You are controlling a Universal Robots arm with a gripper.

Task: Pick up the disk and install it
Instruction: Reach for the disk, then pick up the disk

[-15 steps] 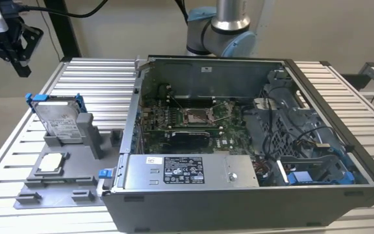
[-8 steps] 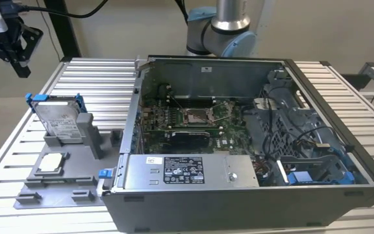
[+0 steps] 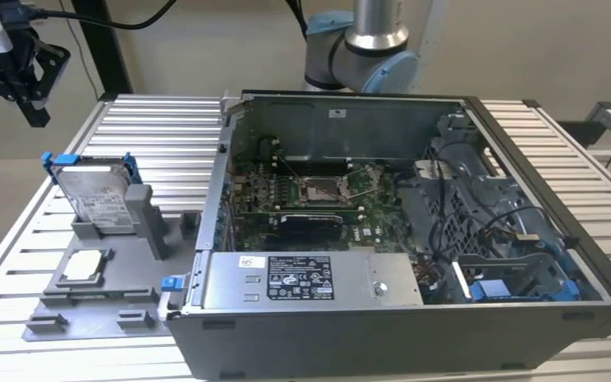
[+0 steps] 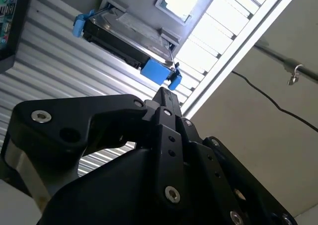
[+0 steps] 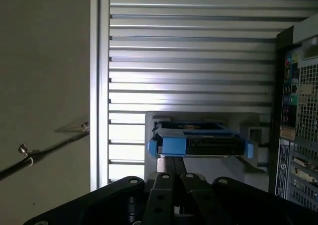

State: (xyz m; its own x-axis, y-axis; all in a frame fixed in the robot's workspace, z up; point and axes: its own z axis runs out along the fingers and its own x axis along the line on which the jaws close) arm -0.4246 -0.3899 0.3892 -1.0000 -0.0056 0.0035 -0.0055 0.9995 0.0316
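My gripper [image 3: 36, 119] hangs up in the air, well apart from the disk [image 3: 93, 195] and off to the exterior view's left of it. My fingers are pressed together and hold nothing. The disk stands on its edge in a grey stand [image 3: 141, 231] on the table [image 3: 157, 119], just beside the open computer [image 3: 391, 318]. In both wrist views I see the disk past my closed tip [image 5: 174, 161], so I think I am aimed about right. What could go wrong? If I go down with my fingers together like this, I think I would bump the top of the disk and tip it in its slot or knock it out. If I grab the smooth blue frame off-center, it could slip or twist. The computer wall is close, so a wide swing could hit it. The disk is flat and silver-grey, with a white label on its face and blue plastic around its edges, with little blue ears at the top corners.
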